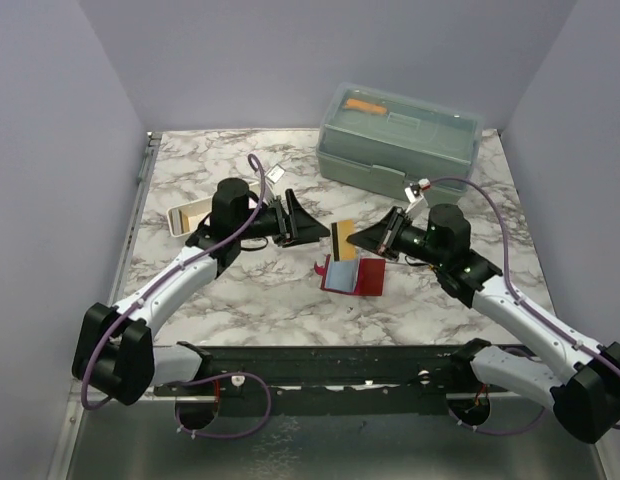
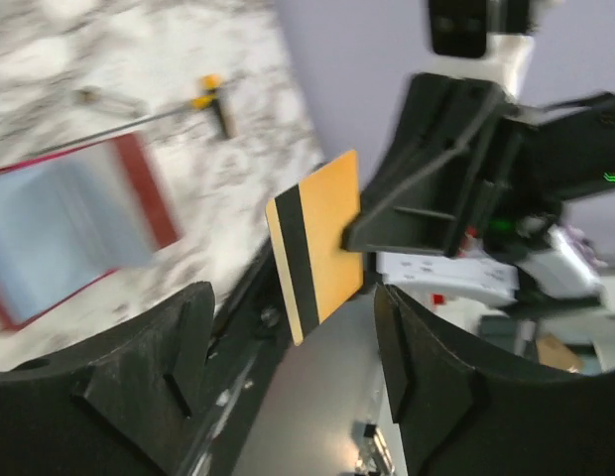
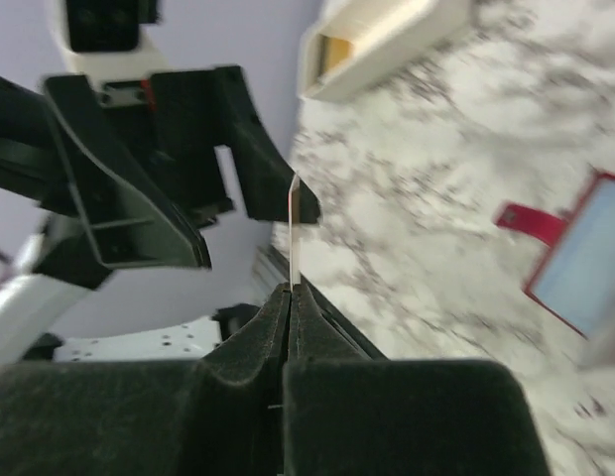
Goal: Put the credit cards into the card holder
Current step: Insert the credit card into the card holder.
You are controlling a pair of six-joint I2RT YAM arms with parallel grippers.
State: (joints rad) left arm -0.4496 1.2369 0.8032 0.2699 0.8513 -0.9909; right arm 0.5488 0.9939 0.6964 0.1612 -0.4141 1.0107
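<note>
The card holder [image 2: 74,238] was blurred and cut off at the left wrist view's edge. The white tray [image 1: 182,215] lay partly hidden behind the left arm [image 1: 175,280]. The credit card [image 3: 293,228] showed only its edge in the right wrist view.

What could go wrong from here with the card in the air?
1. The right fingers pinch the orange card only near one edge, so it may pivot or slip.
2. The open left fingers flank the card; withdrawing askew could knock it.
3. The card holder lies open and loose on the table and may slide during insertion.
</note>
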